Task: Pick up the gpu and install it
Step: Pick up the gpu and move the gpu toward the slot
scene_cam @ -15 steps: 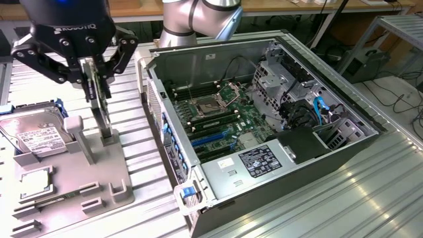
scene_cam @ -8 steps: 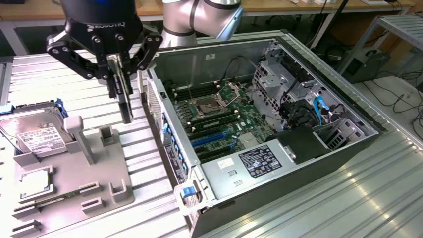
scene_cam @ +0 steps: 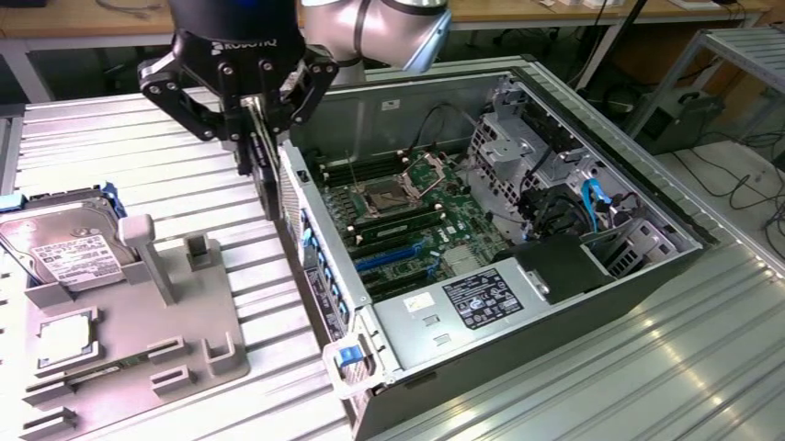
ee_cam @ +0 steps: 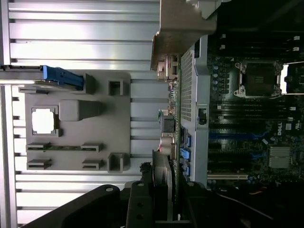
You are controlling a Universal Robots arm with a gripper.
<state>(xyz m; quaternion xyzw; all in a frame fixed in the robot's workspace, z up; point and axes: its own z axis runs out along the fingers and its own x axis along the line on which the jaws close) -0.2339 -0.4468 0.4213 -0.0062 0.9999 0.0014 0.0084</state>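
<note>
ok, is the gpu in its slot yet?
No, the gpu hangs on edge in the claw by the rear wall of the case, short of the slots.

Robotics lab: slatted metal workbench [scene_cam: 110,138], opened computer tower [scene_cam: 491,317], desks [scene_cam: 73,23] behind.

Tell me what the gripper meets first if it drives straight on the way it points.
Likely the slatted table top: the gpu held by the gripper hangs just outside the case's rear wall, though depth is unclear.

Bright glare on the ribbed table [scene_cam: 687,367], dim shadowed case [scene_cam: 368,115] interior
</note>
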